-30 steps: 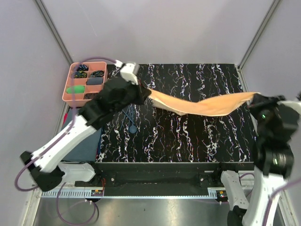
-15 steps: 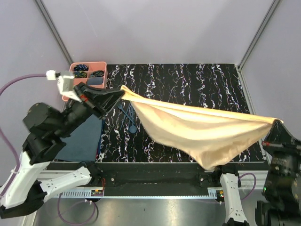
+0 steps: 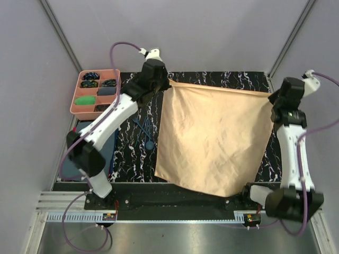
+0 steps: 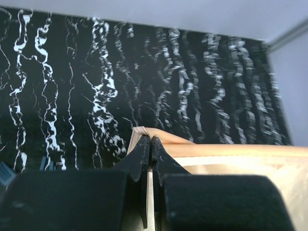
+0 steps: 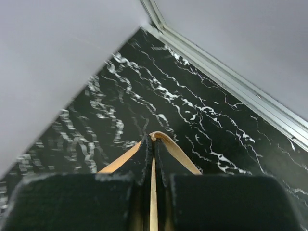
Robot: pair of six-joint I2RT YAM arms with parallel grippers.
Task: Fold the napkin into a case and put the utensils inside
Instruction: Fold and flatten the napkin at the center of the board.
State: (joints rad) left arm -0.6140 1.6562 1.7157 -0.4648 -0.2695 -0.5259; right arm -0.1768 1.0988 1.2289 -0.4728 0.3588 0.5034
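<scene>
The left gripper (image 4: 149,141) is clamped shut on the far left corner of the napkin (image 3: 212,137), with the fabric pinched between its fingers. The right gripper (image 5: 153,141) is closed the same way on the far right corner, a fold of cloth caught in its tips. The far edge runs taut between them. The sheet spreads open in the air above the table (image 3: 212,77). The utensils (image 3: 150,143) lie just beside the napkin's left edge.
</scene>
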